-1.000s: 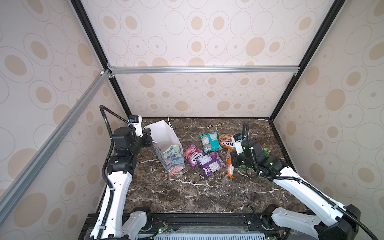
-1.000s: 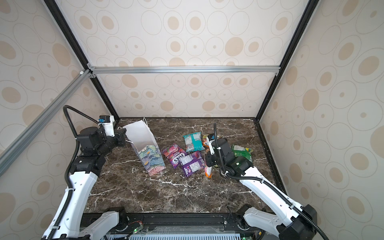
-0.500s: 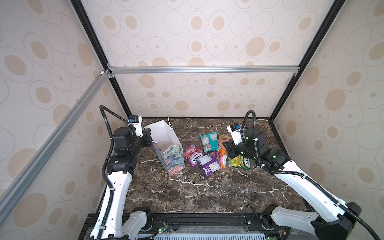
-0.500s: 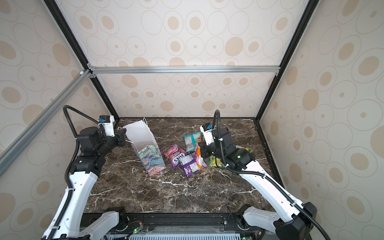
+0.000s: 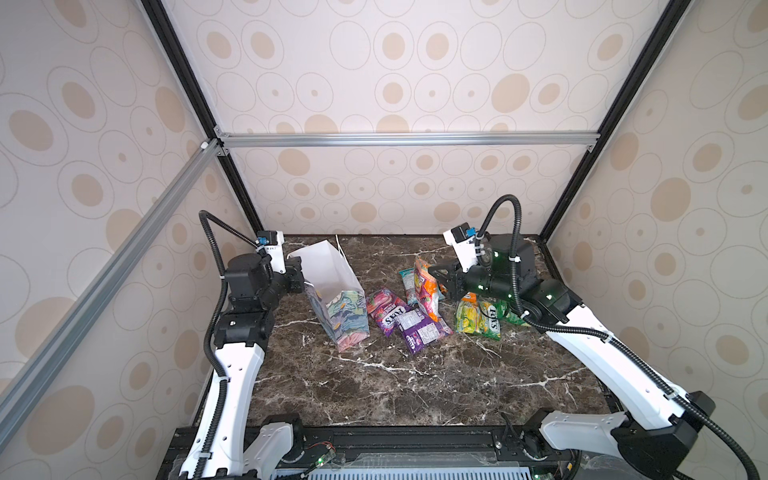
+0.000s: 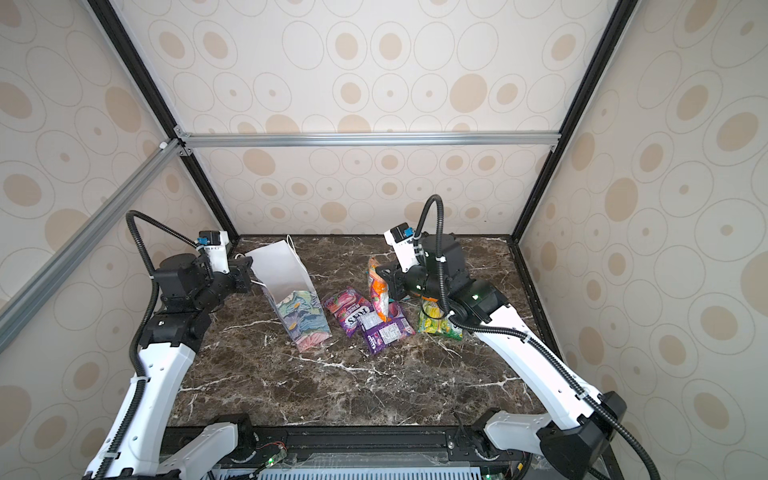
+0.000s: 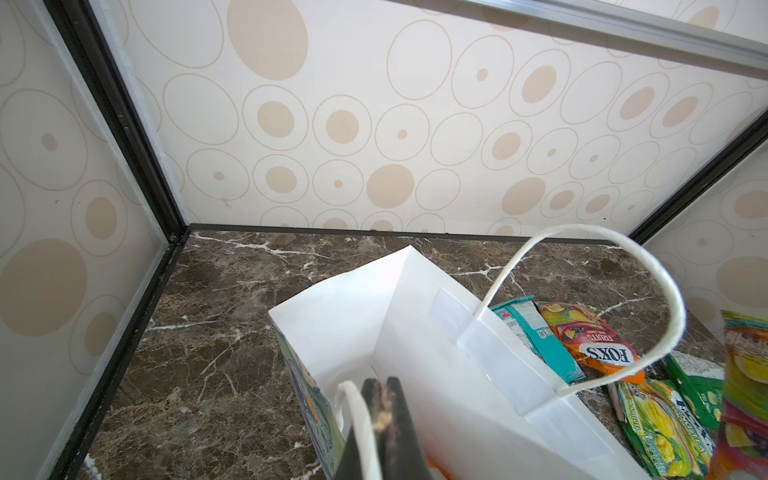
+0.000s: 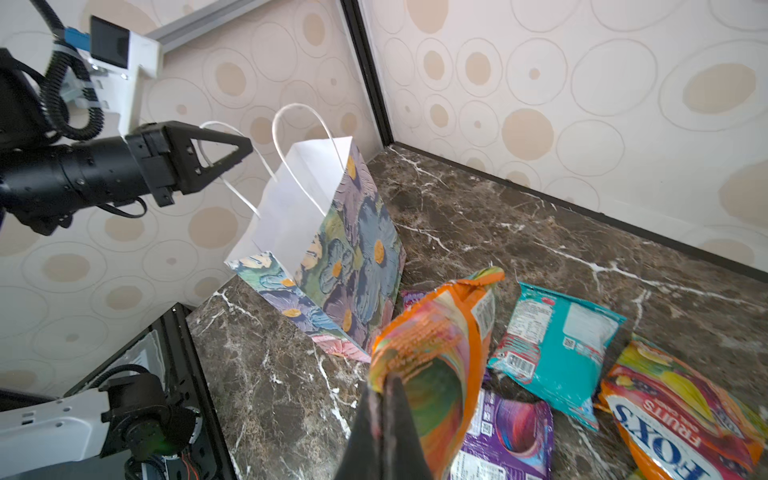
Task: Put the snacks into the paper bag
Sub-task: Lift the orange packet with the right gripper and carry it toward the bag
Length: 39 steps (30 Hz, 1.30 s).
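The orange packet, hanging limp above the desk right of the paper bag in the clamped right end effector, may snag the tilted bag's rim, which the left end effector, pinching one cord handle, steadies loosely.

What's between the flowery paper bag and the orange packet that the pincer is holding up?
A pink-red glossy candy packet lies flat between the floral paper bag and the orange multicolour packet gripped by the right pincer; both top views show it.
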Tool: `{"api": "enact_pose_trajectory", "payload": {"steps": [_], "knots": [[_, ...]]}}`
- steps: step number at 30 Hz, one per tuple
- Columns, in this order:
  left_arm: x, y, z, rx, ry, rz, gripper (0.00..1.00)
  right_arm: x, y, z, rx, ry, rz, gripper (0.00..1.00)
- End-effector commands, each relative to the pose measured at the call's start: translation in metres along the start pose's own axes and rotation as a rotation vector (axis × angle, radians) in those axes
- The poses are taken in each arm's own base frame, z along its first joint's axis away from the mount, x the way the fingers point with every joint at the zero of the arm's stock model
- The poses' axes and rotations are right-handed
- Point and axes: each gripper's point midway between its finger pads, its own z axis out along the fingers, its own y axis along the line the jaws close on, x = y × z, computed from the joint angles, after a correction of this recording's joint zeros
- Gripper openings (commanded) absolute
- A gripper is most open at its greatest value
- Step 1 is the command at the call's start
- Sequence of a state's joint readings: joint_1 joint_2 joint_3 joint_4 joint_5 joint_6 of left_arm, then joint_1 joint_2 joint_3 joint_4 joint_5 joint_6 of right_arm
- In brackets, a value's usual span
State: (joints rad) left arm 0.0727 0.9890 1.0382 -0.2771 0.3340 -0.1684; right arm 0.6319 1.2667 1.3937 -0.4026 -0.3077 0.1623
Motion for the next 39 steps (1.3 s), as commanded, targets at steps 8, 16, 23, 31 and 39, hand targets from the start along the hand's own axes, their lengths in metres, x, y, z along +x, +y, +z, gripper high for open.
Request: {"api": "enact_pose_trajectory", "payload": {"steps": [8, 16, 23, 31, 39], "knots": [[-0.013, -0.002, -0.008, 0.008, -0.047, 0.002, 0.0, -0.065, 0.062, -0.002, -0.204, -0.127, -0.125, 0.0], [-0.013, -0.004, -0.007, 0.015, -0.045, 0.001, 0.0, -0.087, 0.108, 0.005, -0.311, -0.163, -0.202, 0.0], [-0.013, -0.003, -0.007, 0.01, -0.044, 0.001, 0.0, -0.093, 0.143, 0.016, -0.39, -0.17, -0.258, 0.0], [-0.013, -0.003, -0.008, 0.011, -0.048, 0.001, 0.0, -0.106, 0.166, 0.028, -0.46, -0.205, -0.276, 0.0], [-0.013, -0.003, -0.008, 0.008, -0.048, 0.002, 0.0, -0.114, 0.179, 0.056, -0.454, -0.222, -0.314, 0.0]]}}
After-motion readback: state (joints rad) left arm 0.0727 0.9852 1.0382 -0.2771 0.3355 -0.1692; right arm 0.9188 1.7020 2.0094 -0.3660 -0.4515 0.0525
